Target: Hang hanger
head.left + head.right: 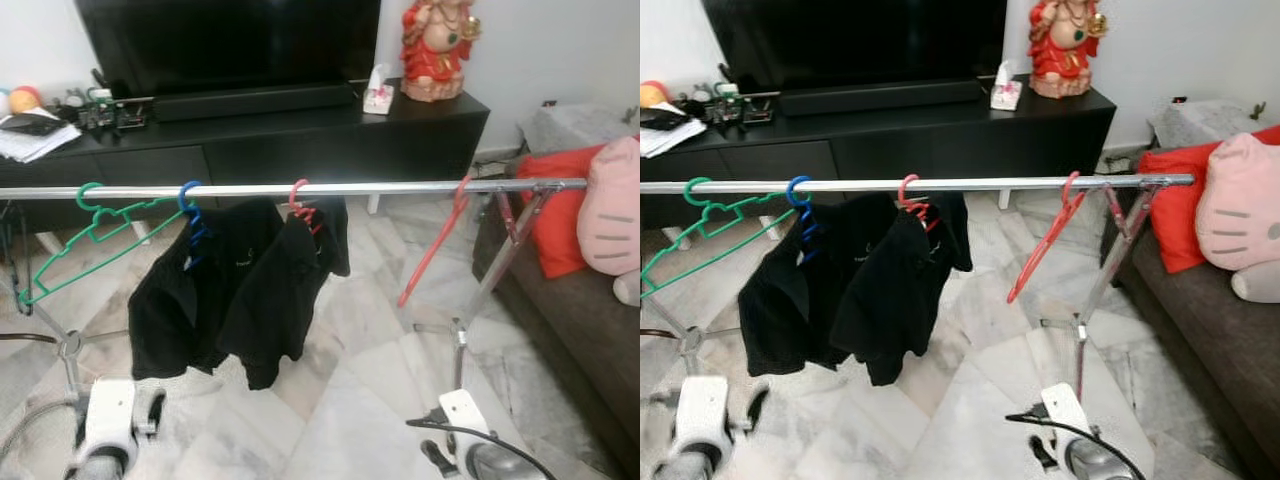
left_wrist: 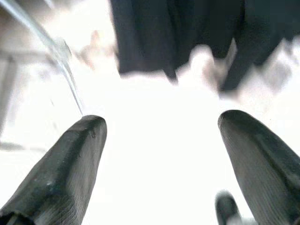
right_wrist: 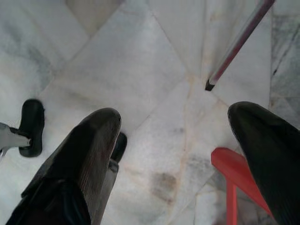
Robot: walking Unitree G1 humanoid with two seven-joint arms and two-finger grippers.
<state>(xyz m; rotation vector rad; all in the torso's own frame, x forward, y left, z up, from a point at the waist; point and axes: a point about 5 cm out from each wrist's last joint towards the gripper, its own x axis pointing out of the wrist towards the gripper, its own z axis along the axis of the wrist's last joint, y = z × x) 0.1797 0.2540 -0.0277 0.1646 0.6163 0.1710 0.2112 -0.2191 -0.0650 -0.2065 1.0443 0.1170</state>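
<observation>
The silver rail [image 1: 300, 189] of the drying rack is running level across the middle of the frame, left edge to right of centre. Behind it a black TV cabinet [image 1: 300, 140] is filling the upper part, a grey sofa [image 1: 580, 330] the lower right.

Two black garments [image 1: 235, 285] are hanging left of centre, on a blue hanger [image 1: 190, 205] and a small red one [image 1: 303, 205]. A green hanger [image 1: 85, 240], bare, is hanging at far left.

The red hanger [image 1: 432, 250], thin plastic and empty, is hooked over the rail right of centre, just beside the rack's end. Its long axis is slanting steeply, hook at top, free end pointing down toward lower left.

The left gripper [image 2: 161, 154] is sitting low near the floor, fingers spread wide, nothing between them. The right gripper [image 3: 187, 154] is likewise parted and empty above the marble tiles, a red hanger arm showing beside one finger.
</observation>
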